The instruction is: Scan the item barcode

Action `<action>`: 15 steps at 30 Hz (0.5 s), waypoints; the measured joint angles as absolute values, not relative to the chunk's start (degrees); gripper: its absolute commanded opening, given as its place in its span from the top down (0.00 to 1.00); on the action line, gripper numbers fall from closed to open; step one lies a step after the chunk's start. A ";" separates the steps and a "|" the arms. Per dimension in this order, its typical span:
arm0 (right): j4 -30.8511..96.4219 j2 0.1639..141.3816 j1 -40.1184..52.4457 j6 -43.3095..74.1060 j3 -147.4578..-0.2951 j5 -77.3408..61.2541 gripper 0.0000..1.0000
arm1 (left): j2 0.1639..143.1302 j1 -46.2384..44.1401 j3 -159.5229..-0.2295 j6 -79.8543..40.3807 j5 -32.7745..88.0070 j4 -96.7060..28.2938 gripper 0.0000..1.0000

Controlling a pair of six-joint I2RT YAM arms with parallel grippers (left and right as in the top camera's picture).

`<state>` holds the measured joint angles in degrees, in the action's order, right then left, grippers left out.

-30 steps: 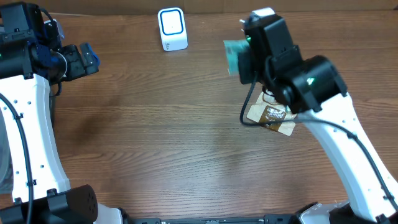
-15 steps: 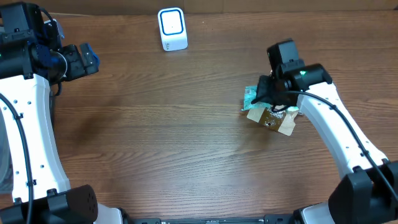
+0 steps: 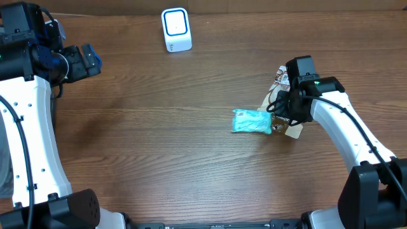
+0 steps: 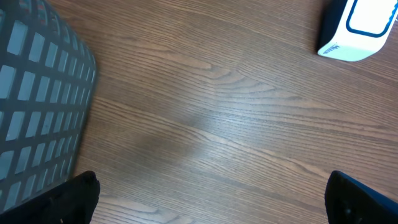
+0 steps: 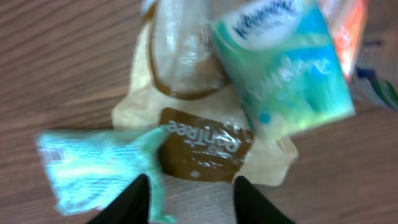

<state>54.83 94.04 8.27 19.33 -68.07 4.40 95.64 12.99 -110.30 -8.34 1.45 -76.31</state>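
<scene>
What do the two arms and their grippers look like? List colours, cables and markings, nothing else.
Left arm and right arm: white link shells, black joint housings, and a thin black cable along each. Left gripper: black with blue parts. Right gripper: black fingers; a small green light glows on the black wrist housing. No lettering is readable.
</scene>
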 measured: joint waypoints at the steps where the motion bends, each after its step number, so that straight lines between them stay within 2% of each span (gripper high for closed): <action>1: 55.72 94.04 8.25 19.27 -68.16 4.47 0.52 | 95.64 12.99 -110.30 -8.34 1.45 -76.31 0.00; 6: 62.46 94.04 8.23 19.42 -72.38 4.51 0.52 | 95.64 12.99 -110.30 -8.34 1.43 -76.31 0.00; 15: 74.74 89.41 8.25 16.64 -88.58 -0.69 0.51 | 95.64 12.99 -110.30 -8.34 1.45 -76.34 0.00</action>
